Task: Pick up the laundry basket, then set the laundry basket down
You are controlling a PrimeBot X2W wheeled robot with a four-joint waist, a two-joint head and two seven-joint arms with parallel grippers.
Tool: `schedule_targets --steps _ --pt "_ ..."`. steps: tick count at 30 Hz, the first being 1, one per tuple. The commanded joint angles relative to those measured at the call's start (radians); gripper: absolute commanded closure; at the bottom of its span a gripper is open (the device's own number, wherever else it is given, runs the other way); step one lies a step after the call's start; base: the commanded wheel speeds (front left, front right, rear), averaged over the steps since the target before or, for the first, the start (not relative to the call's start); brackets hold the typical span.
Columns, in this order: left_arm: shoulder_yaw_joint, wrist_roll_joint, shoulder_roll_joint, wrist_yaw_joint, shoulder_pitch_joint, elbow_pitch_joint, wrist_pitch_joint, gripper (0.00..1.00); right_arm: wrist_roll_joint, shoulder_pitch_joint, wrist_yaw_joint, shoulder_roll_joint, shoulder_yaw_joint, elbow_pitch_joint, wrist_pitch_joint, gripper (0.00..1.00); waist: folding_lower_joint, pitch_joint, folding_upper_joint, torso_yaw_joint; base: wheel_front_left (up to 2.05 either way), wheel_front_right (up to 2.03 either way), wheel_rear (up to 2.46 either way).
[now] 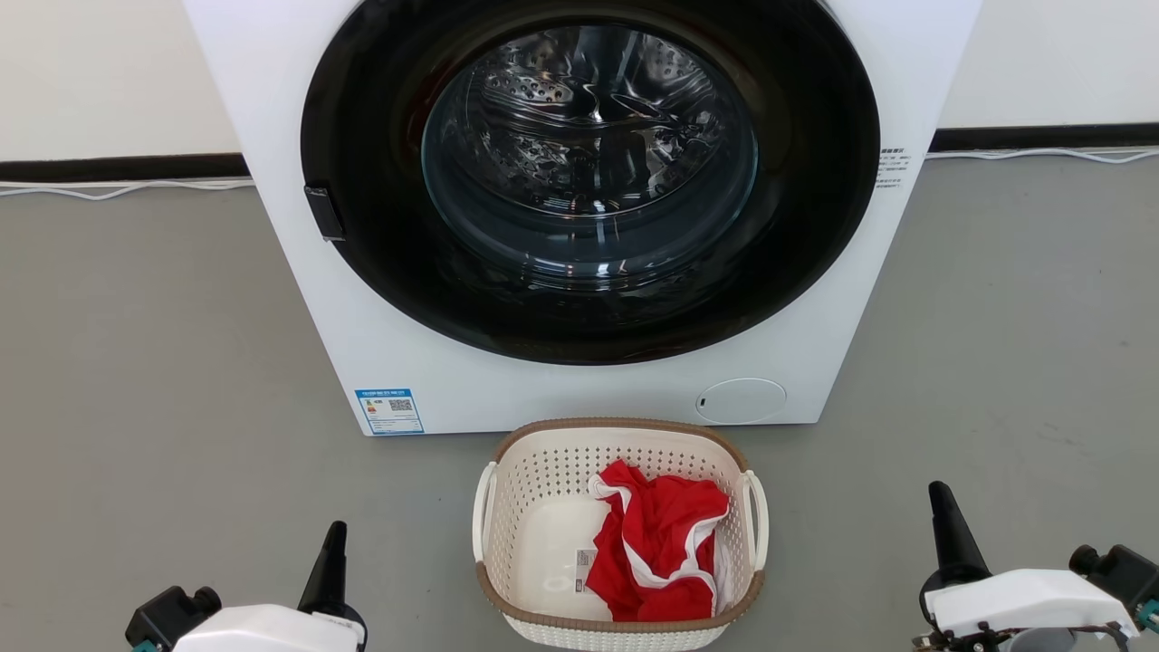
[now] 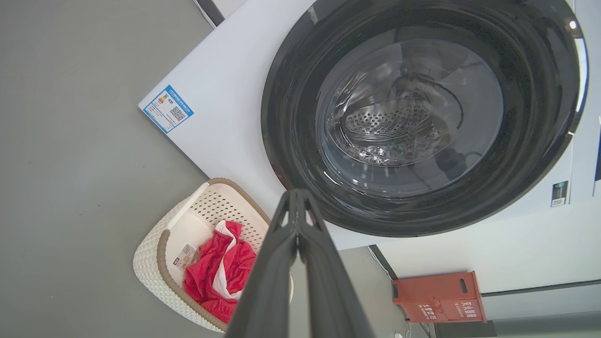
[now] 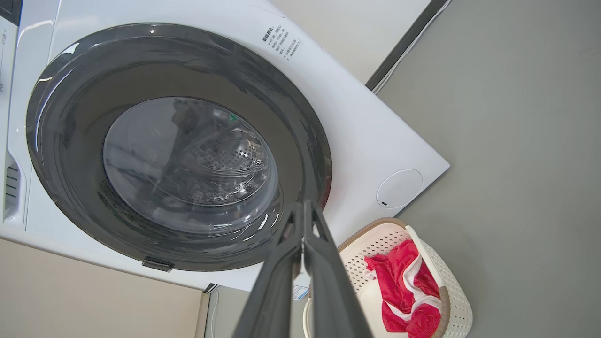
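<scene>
Both clenched, empty: left gripper (image 1: 332,554), right gripper (image 1: 947,525) flank laundry basket (image 1: 534,493), apart from it; red garment (image 1: 661,543) inside; washing machine (image 1: 272,181) behind.

White washing machine (image 1: 543,394), door shut, on grey floor (image 1: 136,362); red-and-white garment (image 1: 661,543) before it.

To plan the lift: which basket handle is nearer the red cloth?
The right white loop handle of the cream perforated plastic basket; the red cloth lies on that side, not the left.
</scene>
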Motion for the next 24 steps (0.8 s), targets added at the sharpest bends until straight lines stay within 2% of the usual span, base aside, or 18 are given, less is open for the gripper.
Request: schedule_targets --steps 1,24 --pt "0.026 -0.033 0.01 -0.015 -0.057 -0.033 0.006 1.0 0.041 -0.044 0.004 -0.004 0.009 -0.036 0.016 1.0 -0.0001 0.0 -0.0001 0.0 0.0 0.0 0.0" --pt "0.063 -0.271 0.013 -0.042 -0.073 -0.063 0.074 1.0 0.328 -0.053 0.006 -0.005 -0.006 -0.067 0.083 1.0 -0.0001 -0.002 -0.0001 0.005 0.0 0.0 0.0"
